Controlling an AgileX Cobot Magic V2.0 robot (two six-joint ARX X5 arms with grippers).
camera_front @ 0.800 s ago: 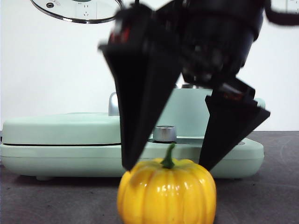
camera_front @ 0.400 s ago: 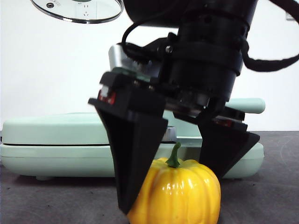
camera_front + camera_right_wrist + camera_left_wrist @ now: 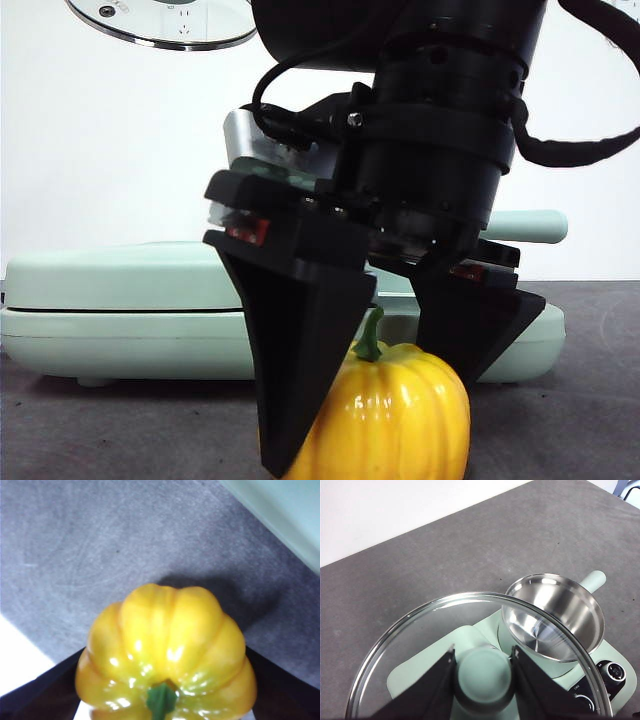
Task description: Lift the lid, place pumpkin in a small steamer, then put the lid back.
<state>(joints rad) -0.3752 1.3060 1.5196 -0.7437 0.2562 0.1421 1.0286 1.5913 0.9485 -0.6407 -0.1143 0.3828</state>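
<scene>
The yellow-orange pumpkin [image 3: 400,415] with a green stem stands on the dark table, near the camera in the front view. My right gripper [image 3: 370,428] has come down over it, open, one black jaw close against each side; I cannot tell whether they touch. The right wrist view shows the pumpkin [image 3: 165,640] between that gripper's [image 3: 165,692] jaws. My left gripper [image 3: 482,655] is shut on the mint-green knob [image 3: 484,677] of the glass lid [image 3: 415,645] and holds it high [image 3: 165,25]. The small steamer [image 3: 555,617] stands open below; its handle [image 3: 535,226] shows behind the right arm.
The long mint-green base [image 3: 120,340] with a flat hinged cover [image 3: 130,272] stretches across the table behind the pumpkin. Steel knobs [image 3: 615,671] sit on the base beside the steamer. Dark grey table [image 3: 590,410] lies to the right of the pumpkin.
My right gripper has come down from above the pumpkin to straddle it. The pumpkin has shifted slightly to the right. The lid has stayed held high.
</scene>
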